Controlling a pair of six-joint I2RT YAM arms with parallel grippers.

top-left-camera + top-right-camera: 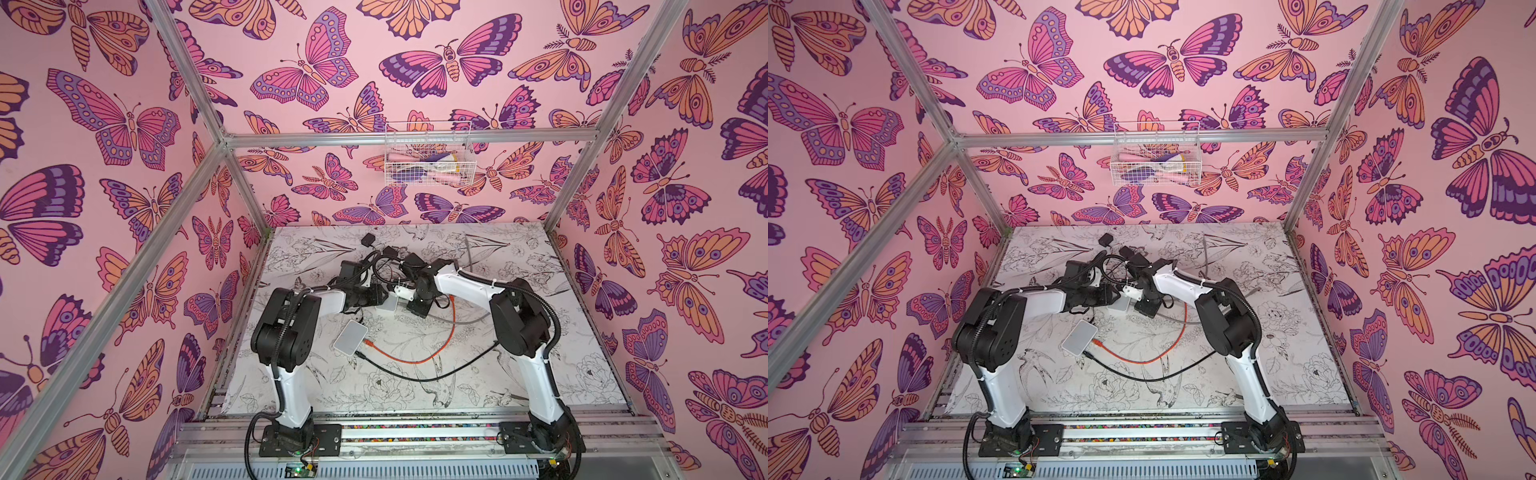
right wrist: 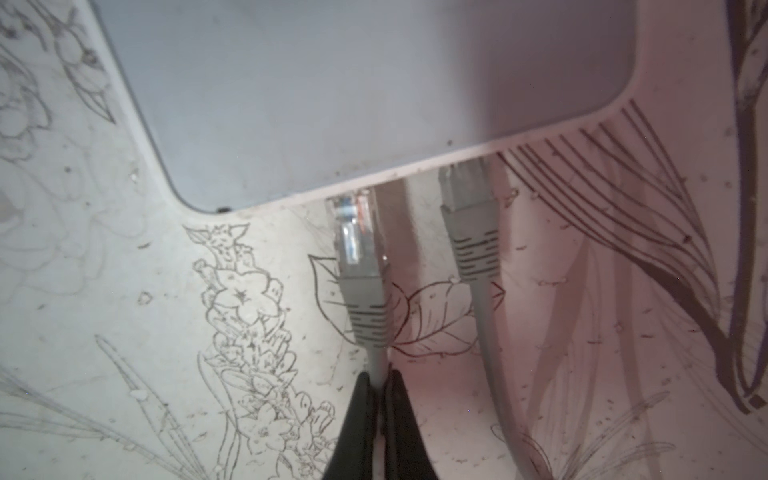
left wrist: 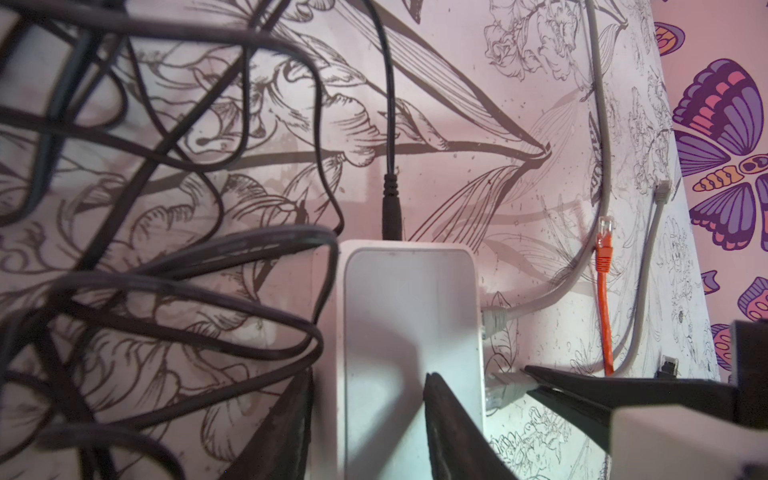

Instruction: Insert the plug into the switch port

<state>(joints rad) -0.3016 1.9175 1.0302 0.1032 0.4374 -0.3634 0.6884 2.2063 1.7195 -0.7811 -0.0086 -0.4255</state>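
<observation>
At the switch [image 2: 374, 83], right hand [image 2: 379, 386] pinches plug cable [image 2: 377, 361].

Smooth matt white plastic switch [image 2: 374, 83], clear glossy plastic plug [image 2: 353, 232], speckled matt tabletop [image 2: 124, 332].

No text, label, brand, number or sign is legible on anything.

"What is this place, a workshop?"

"A robot lab cell, I'd say. Look at the table [image 1: 540, 374]: a left arm [image 1: 286, 332] and a right arm [image 1: 523, 328] are bolted to a metal rail [image 1: 415, 434] along its near edge. An aluminium frame [image 1: 411, 138] rises from its far corners, and butterfly-print panels [image 1: 104, 124] close three sides."

"And above its far edge?"

"A wire basket [image 1: 428, 153], hung on the frame."
</observation>
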